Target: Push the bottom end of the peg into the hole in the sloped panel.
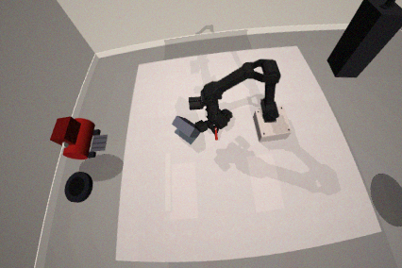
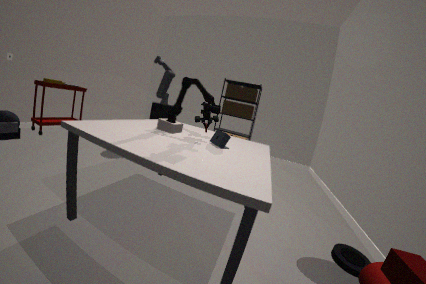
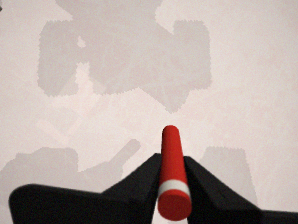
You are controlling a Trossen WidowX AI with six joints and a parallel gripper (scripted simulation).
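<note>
Picked up and off the worktop [image 1: 236,230] [image 2: 150,151], that much done: clamped firmly on the red peg [image 1: 216,134] [image 2: 206,128] [image 3: 172,145] with the hand [image 1: 215,127] [image 2: 206,123] [image 3: 171,161], just beside the sloped block [image 1: 186,127] [image 2: 220,139] but not in it! Left to do, by the look of it: line up with the hole, out of sight here, push home, let go, back away. And now the pose: arched high from the base through the arm [image 1: 233,79] [image 2: 187,82], bent down at the wrist, pointing roughly floorwards, low over the worktop
</note>
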